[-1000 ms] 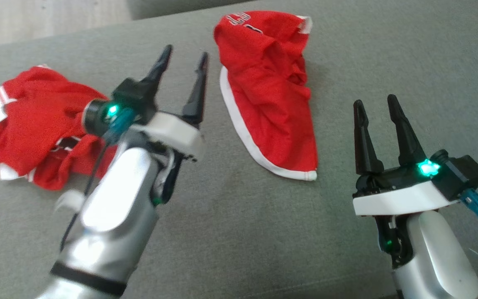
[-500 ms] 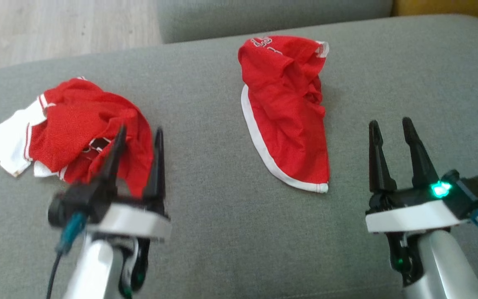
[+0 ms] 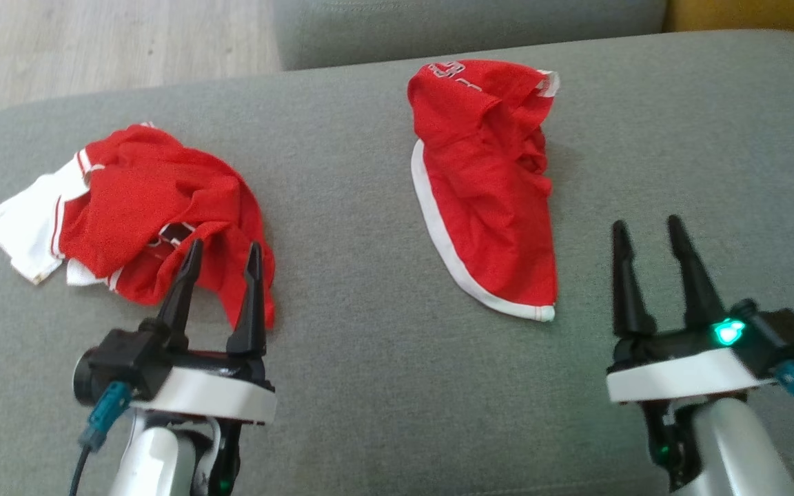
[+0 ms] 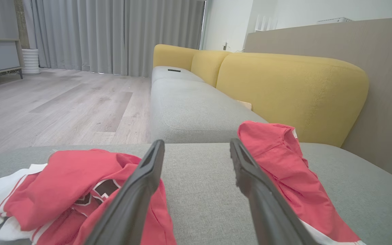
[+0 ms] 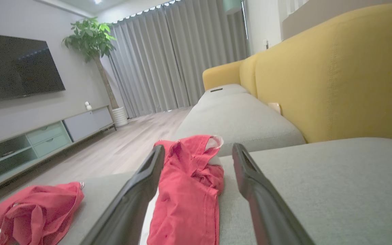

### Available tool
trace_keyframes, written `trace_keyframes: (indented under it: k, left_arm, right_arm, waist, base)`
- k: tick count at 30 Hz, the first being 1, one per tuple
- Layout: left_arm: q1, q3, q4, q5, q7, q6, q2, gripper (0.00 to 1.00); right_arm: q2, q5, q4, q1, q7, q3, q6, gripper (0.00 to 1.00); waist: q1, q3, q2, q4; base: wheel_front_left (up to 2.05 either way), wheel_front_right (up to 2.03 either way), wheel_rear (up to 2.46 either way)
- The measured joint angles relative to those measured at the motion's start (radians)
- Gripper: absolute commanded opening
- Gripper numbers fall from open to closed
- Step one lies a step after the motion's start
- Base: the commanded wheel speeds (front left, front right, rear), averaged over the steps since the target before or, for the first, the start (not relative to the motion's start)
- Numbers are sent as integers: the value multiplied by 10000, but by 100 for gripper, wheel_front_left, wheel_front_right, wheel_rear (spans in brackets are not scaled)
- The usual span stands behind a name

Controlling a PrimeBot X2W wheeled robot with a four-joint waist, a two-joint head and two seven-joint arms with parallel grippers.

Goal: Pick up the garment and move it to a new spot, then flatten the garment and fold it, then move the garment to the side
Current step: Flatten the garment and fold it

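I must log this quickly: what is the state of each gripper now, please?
Left gripper: open, holding nothing.
Right gripper: open, holding nothing.

You face a home living room: a yellow-backed sofa (image 5: 335,75), wall television (image 5: 15,68), potted plant (image 5: 90,37), grey curtains (image 5: 168,58).

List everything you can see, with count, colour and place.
Fabric sofa seat: one, grey, under both garments.
Crumpled jersey garment: one, red and white, seat's left.
Bunched garment with white trim: one, red, mid-seat.
Sofa backrest: one, yellow, along seat's right.
Wooden floor: one, pale, beyond sofa.
Curtains: several, grey, far wall.
Television: one, black, wall-mounted.
Potted plant: one, green, beside curtains.
Left gripper: one, black fingers, open, lower left.
Right gripper: one, black fingers, open, lower right.
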Motion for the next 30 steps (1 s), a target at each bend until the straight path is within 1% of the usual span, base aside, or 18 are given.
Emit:
trace_keyframes:
  k: [2, 4, 7, 10, 14, 19, 20, 21, 22, 26, 30]
  left_arm:
    - [-117, -33, -2, -4, 0, 2, -6, 100]
    - [-196, -92, 10, -67, 0, 4, -12, 100]
    - [-240, -265, 29, -178, 0, 6, -21, 100]
    - [-243, -355, 81, -199, 0, 8, -25, 100]
    - [-299, -529, 140, -201, 0, 12, -27, 100]
    - [-453, -531, 178, -274, 0, 17, -27, 100]
    - [-450, -533, 182, -274, 0, 63, -27, 100]
    - [-448, -527, 184, -274, 0, 102, -27, 100]
    - [-444, -522, 184, -274, 0, 104, -27, 100]
    - [-442, -516, 188, -272, 0, 104, -27, 100]
    - [-441, -506, 190, -272, 0, 104, -29, 100]
  right_arm:
    - [0, -174, 311, -24, 0, 125, 0, 100]
    - [6, -309, 895, -35, 0, 136, 0, 100]
    - [4, -433, 2067, -120, 19, 65, 0, 100]
    - [2, -449, 3233, -484, 384, 23, 0, 100]
    - [0, 69, 4389, -1127, 727, 265, 0, 100]
    - [-2, 1060, 5367, -1545, 974, 853, 0, 100]
    - [-15, 1158, 5507, -1636, 976, 943, 0, 91]
    - [-33, 1248, 5637, -1746, 980, 1072, 0, 31]
    - [-42, 1294, 5756, -1860, 974, 1197, 0, 0]
    - [-23, 1262, 6165, -2118, 637, 1164, 0, 0]
    - [-25, 483, 6470, -2131, 339, 257, 0, 0]
  waist:
    - [0, 100, 0, 79]
    - [0, 207, 0, 177]
    - [0, 375, 0, 350]
    - [0, 530, 0, 537]
    - [0, 710, 0, 795]
    - [0, 789, 0, 941]
    - [0, 781, 0, 933]
    - [0, 770, 0, 916]
    - [0, 758, 0, 884]
    - [0, 701, 0, 653]
    - [0, 601, 0, 339]
  base:
    - [0, 0, 0]
    - [0, 0, 0]
    - [0, 0, 0]
    - [0, 0, 0]
    - [0, 0, 0]
    - [0, 0, 0]
    - [0, 0, 0]
    - [0, 0, 0]
    - [0, 0, 0]
    - [0, 0, 0]
    - [0, 0, 0]
